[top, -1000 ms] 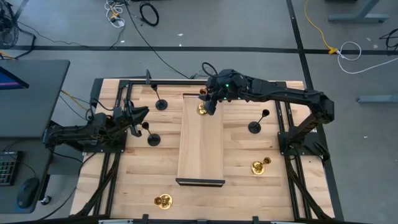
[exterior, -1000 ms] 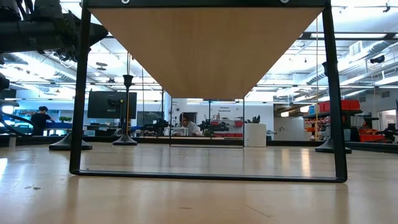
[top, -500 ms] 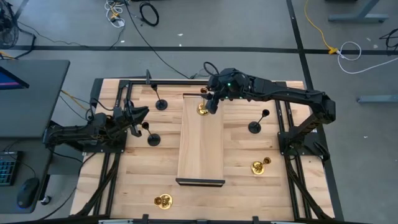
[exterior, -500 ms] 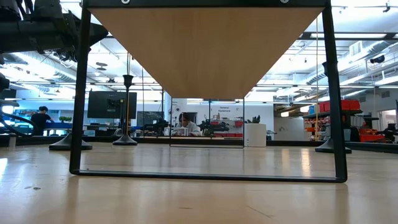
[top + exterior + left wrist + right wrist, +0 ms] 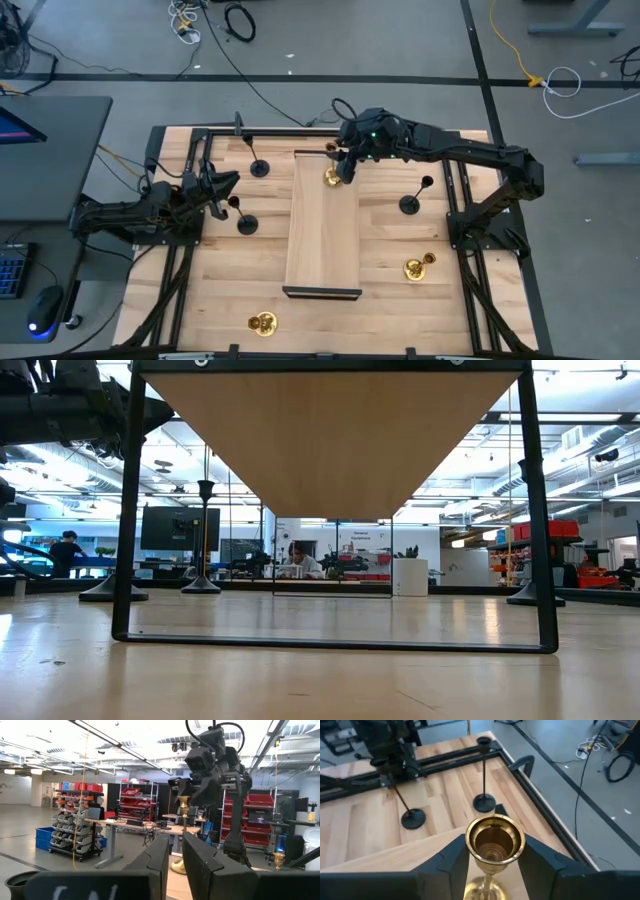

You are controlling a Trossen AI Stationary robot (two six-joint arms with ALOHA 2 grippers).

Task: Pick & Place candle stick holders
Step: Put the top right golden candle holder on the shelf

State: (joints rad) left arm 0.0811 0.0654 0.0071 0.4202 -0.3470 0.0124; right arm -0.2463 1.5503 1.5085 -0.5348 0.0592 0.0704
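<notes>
A gold candle stick holder (image 5: 333, 176) stands upright at the far end of the raised wooden board (image 5: 323, 250). My right gripper (image 5: 495, 852) is shut on the holder's cup (image 5: 331, 147). Black holders stand on their round bases at the far left (image 5: 259, 167), the left (image 5: 247, 225) and the right (image 5: 409, 205). Two more gold holders sit at the near right (image 5: 415, 269) and the near edge (image 5: 262, 323). My left gripper (image 5: 232, 182) waits at the table's left, its fingers (image 5: 162, 855) a narrow gap apart and holding nothing. My right gripper pinches the gold holder's cup (image 5: 470, 845) between its two fingers, one on each side of the rim. It comes slanting down from the table's right side. The holder stays upright, its base (image 5: 176, 866) low over the board's far end; whether it rests there I cannot tell.
The board stands on a black frame (image 5: 125, 560) above the table's middle. Black rails (image 5: 200, 150) run along the table's left, far and right sides. A desk with a mouse (image 5: 40, 310) lies beyond the left edge.
My right gripper has shifted slightly toward the table's right edge, and the gold holder has moved with it, staying upright.
</notes>
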